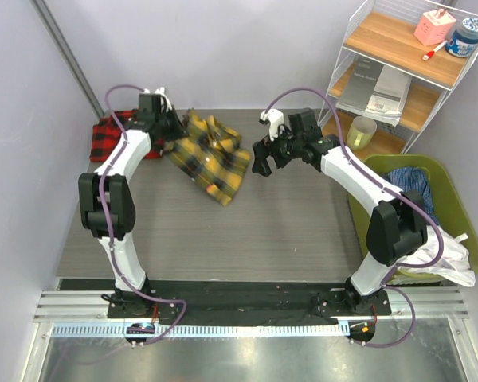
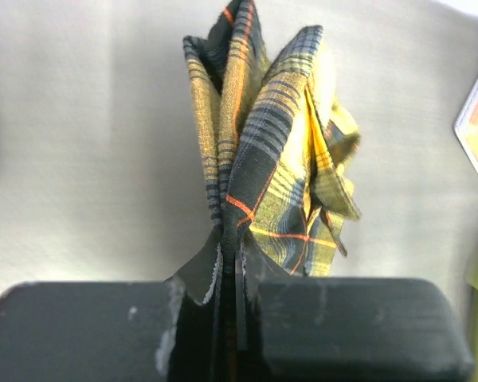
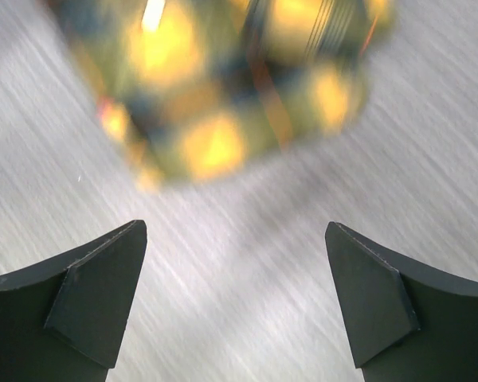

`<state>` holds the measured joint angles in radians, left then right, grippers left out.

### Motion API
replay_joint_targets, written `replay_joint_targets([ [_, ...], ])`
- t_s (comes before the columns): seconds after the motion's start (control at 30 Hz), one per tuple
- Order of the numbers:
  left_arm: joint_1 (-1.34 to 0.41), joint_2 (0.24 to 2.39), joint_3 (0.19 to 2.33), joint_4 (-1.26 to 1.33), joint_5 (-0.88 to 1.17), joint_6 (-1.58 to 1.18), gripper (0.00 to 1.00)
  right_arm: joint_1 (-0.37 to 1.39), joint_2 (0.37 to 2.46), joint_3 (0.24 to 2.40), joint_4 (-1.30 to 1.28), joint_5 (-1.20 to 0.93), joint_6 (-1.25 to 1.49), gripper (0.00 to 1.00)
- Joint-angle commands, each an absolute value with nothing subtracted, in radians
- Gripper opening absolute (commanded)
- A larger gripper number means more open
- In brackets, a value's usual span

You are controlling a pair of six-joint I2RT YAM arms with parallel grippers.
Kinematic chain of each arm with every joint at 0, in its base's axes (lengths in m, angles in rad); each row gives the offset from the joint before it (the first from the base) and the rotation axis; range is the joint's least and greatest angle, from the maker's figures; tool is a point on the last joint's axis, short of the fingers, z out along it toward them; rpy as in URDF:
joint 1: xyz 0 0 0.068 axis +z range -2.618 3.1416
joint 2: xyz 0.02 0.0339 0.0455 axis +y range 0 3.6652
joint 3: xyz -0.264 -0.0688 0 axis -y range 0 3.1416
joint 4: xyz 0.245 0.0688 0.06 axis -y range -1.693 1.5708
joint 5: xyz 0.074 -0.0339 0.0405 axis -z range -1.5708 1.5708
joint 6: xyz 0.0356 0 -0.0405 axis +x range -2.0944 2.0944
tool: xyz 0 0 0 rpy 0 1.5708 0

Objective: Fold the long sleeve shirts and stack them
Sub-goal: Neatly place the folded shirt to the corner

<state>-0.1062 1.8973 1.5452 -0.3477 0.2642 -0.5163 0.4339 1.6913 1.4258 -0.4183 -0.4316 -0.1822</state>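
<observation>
**Left arm.** The left gripper (image 2: 231, 288) is closed on a bunched fold of the yellow-and-black shirt (image 1: 215, 159). In the left wrist view, several layers of fabric enter the narrow slot between the jaws and fan out beyond them. The arm reaches to the far left part of the table (image 1: 287, 231), close to the left wall.

**Right arm.** The right gripper (image 3: 235, 239) is open and holds nothing. Its two fingers (image 3: 95, 294) stand well apart above the wood-grain surface. The shirt's right edge lies just beyond the fingertips; it is blurred in the right wrist view, and contact cannot be confirmed.

**Task items.**
- The yellow-and-black shirt lies crumpled in the far centre-left of the table. Its near corner points toward the table centre.
- The red-and-black shirt (image 1: 107, 135) lies at the far left corner, against the wall. The left arm partly hides it. It sits just beside the yellow shirt's left edge.

**Edges and working room.**
- Bare table surface extends from the yellow shirt's near edge to the arm bases.
- A green basket (image 1: 398, 159) holding loose cloth stands beyond the right table edge.
- A wire shelf rack (image 1: 352, 60) stands at the far right corner, behind the right arm.
</observation>
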Motion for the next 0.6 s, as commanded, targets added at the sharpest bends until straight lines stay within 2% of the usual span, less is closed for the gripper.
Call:
replay_joint_targets([
  [0.0, -0.075, 1.983, 1.785, -0.416, 0.137, -0.286, 0.00, 0.430, 1.660, 1.405, -0.491, -0.445, -0.219, 1.00],
  [0.3, -0.022, 2.132, 2.077, -0.387, 0.132, -0.121, 0.00, 0.414, 1.664, 1.407, -0.499, -0.443, -0.233, 1.00],
  [0.47, 0.054, 2.178, 2.230, -0.443, 0.221, -0.084, 0.00, 0.413, 1.666, 1.413, -0.502, -0.440, -0.230, 1.00],
  [0.57, 0.075, 2.172, 2.247, -0.460, 0.247, -0.069, 0.00, 0.413, 1.670, 1.419, -0.503, -0.437, -0.224, 1.00],
])
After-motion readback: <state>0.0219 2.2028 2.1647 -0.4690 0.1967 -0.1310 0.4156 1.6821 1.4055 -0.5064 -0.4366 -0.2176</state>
